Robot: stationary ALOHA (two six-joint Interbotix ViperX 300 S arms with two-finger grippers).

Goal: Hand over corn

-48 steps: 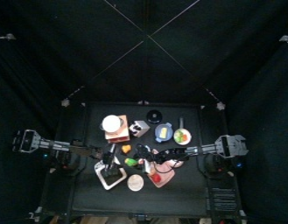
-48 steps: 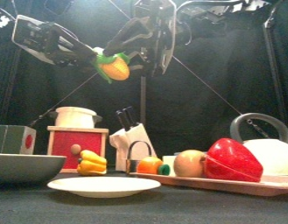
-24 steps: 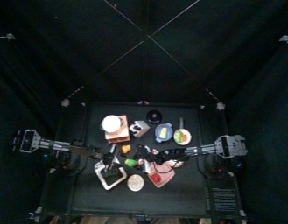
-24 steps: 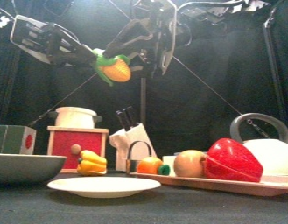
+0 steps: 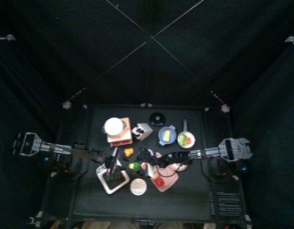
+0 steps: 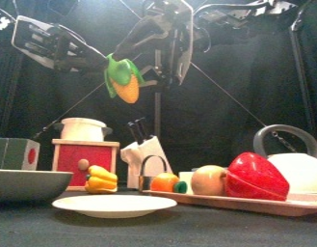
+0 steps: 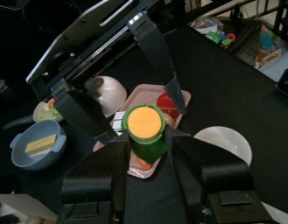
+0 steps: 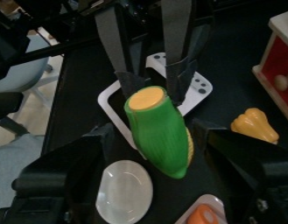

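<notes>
Yellow-and-green corn (image 6: 122, 79) hangs high above the table (image 6: 187, 232), in the upper centre-left of the front view, between the two arms. It stands roughly upright there, green husk uppermost, yellow kernels below.

Left pincer (image 7: 147, 144): the left wrist view shows its two jaws on either side of the corn (image 7: 146, 129), green end toward the camera's far side with the round yellow cut face showing. The jaws sit against the husk; grip is on the corn.

Right pincer (image 8: 161, 140): in the right wrist view the corn (image 8: 160, 129) lies between the jaws, which stand spread wide on both sides of it. Whether either jaw touches the cob cannot be told from that view. Reading: open.

Items on the table, front view:
- white plate (image 6: 115, 205), lower centre-left, at the front.
- small yellow pepper (image 6: 100, 178) behind the plate, beside a red box (image 6: 85, 157) with a white cup (image 6: 84, 127) on top.
- red bell pepper (image 6: 256, 178) on a tray (image 6: 238, 203) at lower right, with an onion (image 6: 208, 179) just beside it.
- grey bowl (image 6: 26, 183) at lower left edge.

Top view: both arms meet over the table's middle; detail there is too small to resolve.
</notes>
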